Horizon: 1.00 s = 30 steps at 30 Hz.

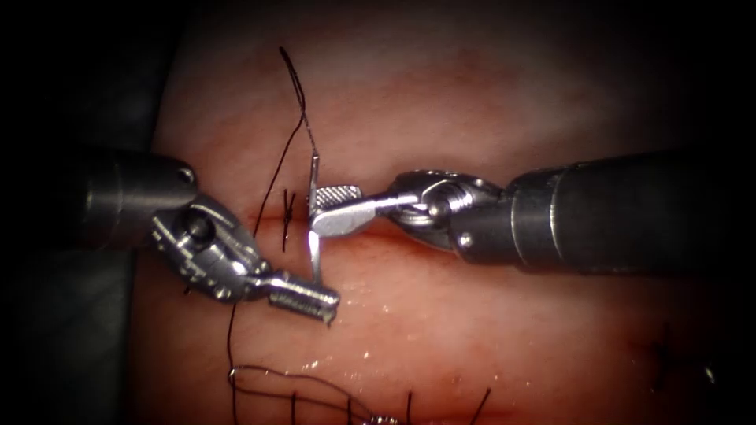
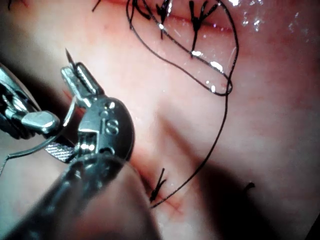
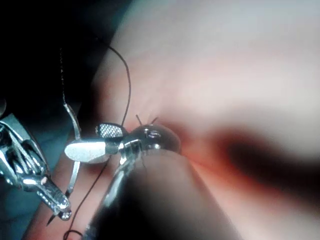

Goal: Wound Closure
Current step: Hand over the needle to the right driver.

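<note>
We see both tools, the left tool (image 1: 303, 297) and the right tool (image 1: 335, 211), in bright polished metal with ridged jaw faces. The needle (image 1: 315, 236) gleams like smooth steel. The thread (image 1: 272, 189) looks dark and matt, perhaps braided. The tissue (image 1: 472, 330) is wet and glossy.

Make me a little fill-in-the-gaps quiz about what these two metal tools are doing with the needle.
1. The left tool has its jaws shut on the ____, close to its pointed end.
2. The right tool has its jaws ____ around the middle of the needle.
3. In the endoscope view, a tied stitch sits on the cut just to the ____ of the needle.

Missing words: needle; open; left
</note>
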### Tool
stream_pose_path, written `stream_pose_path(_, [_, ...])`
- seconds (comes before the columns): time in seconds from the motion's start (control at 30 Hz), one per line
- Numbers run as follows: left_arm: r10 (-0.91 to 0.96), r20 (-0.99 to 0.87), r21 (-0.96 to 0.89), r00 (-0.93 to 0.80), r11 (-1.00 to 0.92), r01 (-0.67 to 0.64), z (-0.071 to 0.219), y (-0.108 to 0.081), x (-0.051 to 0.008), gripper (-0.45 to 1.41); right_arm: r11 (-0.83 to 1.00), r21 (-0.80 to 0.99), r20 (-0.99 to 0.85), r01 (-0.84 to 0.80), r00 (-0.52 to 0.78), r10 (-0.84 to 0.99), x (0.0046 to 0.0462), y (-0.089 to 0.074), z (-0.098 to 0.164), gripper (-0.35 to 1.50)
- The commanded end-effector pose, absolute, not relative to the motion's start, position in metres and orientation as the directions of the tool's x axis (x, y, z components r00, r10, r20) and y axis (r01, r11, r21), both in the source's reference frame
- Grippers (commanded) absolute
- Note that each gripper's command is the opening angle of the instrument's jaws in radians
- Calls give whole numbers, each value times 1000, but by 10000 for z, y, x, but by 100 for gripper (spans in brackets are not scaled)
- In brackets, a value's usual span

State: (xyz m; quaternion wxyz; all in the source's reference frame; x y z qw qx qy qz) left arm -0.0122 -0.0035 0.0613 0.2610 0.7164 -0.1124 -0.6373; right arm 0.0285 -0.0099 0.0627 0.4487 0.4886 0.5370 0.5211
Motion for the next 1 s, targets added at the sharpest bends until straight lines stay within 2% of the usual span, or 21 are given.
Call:
stream_pose_path(0.03, [-494, -854, 518, 163, -838, 171, 618, -35, -128, -45, -19, 998, 26, 65, -115, 993, 295, -101, 631, 116])
stream_pose_path(0.33, [-495, -854, 518, 160, -838, 171, 618, -35, -128, -45, -23, 997, 31, 73, -113, 993, 303, -101, 629, 114])
stream_pose_path(0.5, [-496, -854, 519, 160, -838, 170, 617, -36, -130, -45, -25, 998, 32, 64, -121, 992, 305, -100, 630, 98])
stream_pose_path(0.57, [-497, -853, 519, 160, -838, 167, 617, -36, -131, -45, -28, 998, 34, 50, -133, 990, 306, -99, 631, 74])
stream_pose_path(0.6, [-497, -853, 519, 160, -838, 167, 617, -36, -131, -45, -28, 998, 34, 50, -133, 990, 306, -99, 631, 74])
stream_pose_path(0.63, [-497, -853, 520, 160, -838, 167, 616, -36, -131, -45, -29, 999, 35, 44, -142, 989, 306, -99, 631, 15])
stream_pose_path(0.67, [-497, -853, 520, 160, -838, 167, 616, -36, -131, -45, -29, 999, 35, 44, -142, 989, 306, -99, 631, 15])
stream_pose_path(0.7, [-497, -853, 520, 160, -838, 167, 616, -37, -132, -45, -34, 999, 37, 22, -148, 988, 306, -99, 631, -35])
stream_pose_path(0.93, [-498, -852, 521, 160, -834, 182, 615, -39, -132, -45, -18, 1000, 16, -11, -169, 985, 302, -94, 636, -35])
stream_pose_path(1.0, [-398, -906, 420, 143, -885, 200, 614, -38, -131, 59, 43, 999, -46, -17, -187, 981, 294, -89, 640, -35])
